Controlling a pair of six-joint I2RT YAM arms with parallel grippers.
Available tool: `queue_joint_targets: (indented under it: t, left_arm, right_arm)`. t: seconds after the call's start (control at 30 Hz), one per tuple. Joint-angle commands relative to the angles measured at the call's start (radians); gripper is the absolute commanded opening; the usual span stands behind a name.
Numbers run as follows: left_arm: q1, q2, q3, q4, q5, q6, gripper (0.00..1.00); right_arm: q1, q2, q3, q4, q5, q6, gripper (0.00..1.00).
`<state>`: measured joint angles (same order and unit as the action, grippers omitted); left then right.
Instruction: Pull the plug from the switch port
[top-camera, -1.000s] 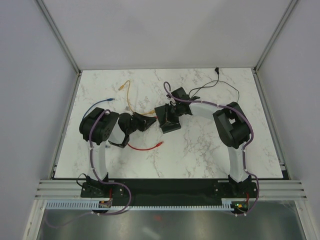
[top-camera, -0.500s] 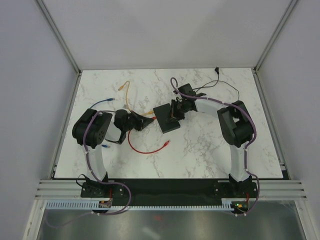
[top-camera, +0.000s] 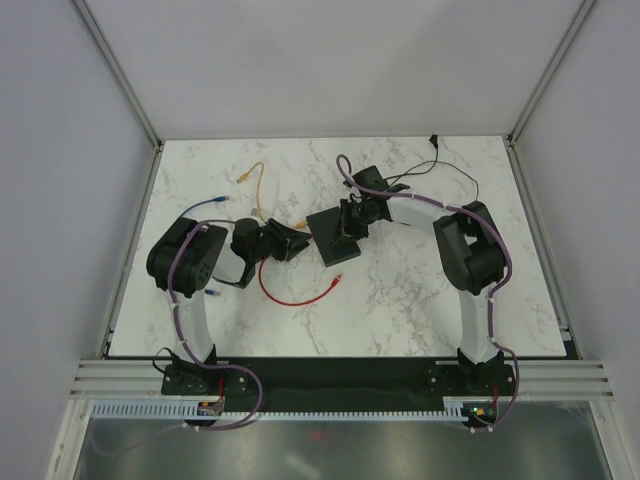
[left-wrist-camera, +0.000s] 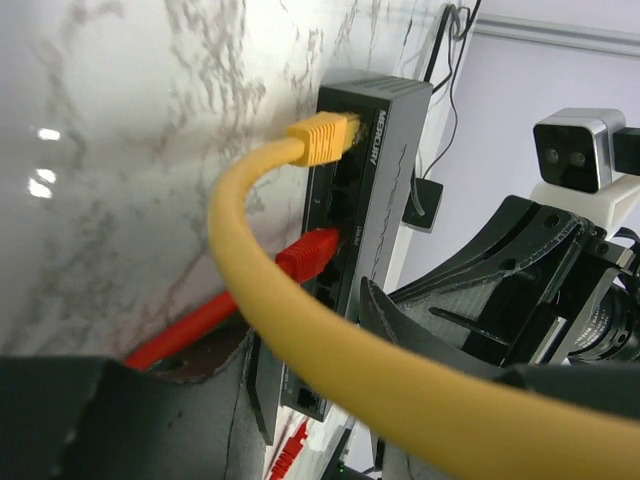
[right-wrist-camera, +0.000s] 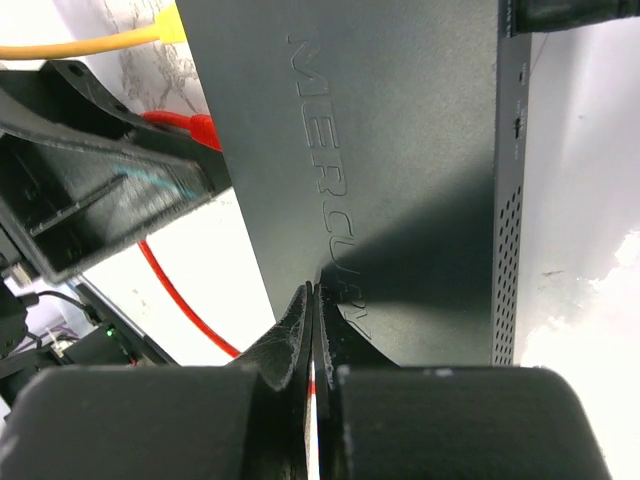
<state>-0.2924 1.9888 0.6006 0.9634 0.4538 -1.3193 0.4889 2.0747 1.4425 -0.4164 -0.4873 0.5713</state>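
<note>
A: Switch (top-camera: 335, 237) from above?
B: Mid-table, left gripper (top-camera: 296, 242) spread just beside its port side, right gripper (top-camera: 347, 228) on top.
A: Left wrist?
B: Red plug (left-wrist-camera: 310, 253) and yellow plug (left-wrist-camera: 325, 137) both seated in ports.
A: Right wrist?
B: Fingers (right-wrist-camera: 292, 330) pinched together, tips on the switch.

Left arm (top-camera: 190, 262) jaws parted; right arm (top-camera: 465, 250) jaws closed.

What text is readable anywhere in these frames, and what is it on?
"MERCURY": embossed on top of the network switch, right wrist view.
"MERCURY": printed white on the switch's front edge, alongside the ports, left wrist view.
Small print next to the ports: too small to read.
</note>
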Motion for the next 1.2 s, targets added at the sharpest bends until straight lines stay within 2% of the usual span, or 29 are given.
queue_joint_targets:
  t: [0.0, 0.07, 0.17, 0.33, 0.5, 0.8, 0.97, 1.17]
  left_arm:
    - [-0.037, -0.016, -0.009, 0.031, -0.076, -0.061, 0.43]
    - [-0.045, -0.012, -0.013, 0.008, -0.095, -0.089, 0.45]
    - [-0.033, -0.005, -0.009, -0.021, -0.122, -0.100, 0.43]
    - [-0.022, -0.008, 0.071, -0.173, -0.092, -0.043, 0.41]
    - [-0.017, -0.005, 0.080, -0.181, -0.080, -0.058, 0.42]
    - [0.007, -0.054, 0.015, -0.176, -0.046, -0.101, 0.38]
    - [0.006, -0.044, 0.001, -0.160, -0.049, -0.124, 0.38]
    - [0.001, 0.018, 0.074, -0.123, -0.063, -0.170, 0.39]
  right_arm:
    - [0.010, -0.001, 0.042, -0.016, 0.050, -0.024, 0.02]
    - [0.007, -0.010, 0.045, -0.030, 0.082, -0.037, 0.04]
    - [-0.001, 0.002, 0.062, -0.054, 0.082, -0.062, 0.05]
    - [-0.030, -0.014, 0.064, -0.096, 0.153, -0.105, 0.09]
    - [-0.064, -0.019, 0.071, -0.120, 0.176, -0.143, 0.27]
    - [-0.073, 0.004, 0.171, -0.199, 0.211, -0.243, 0.43]
    - [-0.076, 0.044, 0.167, -0.190, 0.147, -0.215, 0.41]
    - [-0.076, 0.006, 0.059, -0.125, 0.099, -0.139, 0.26]
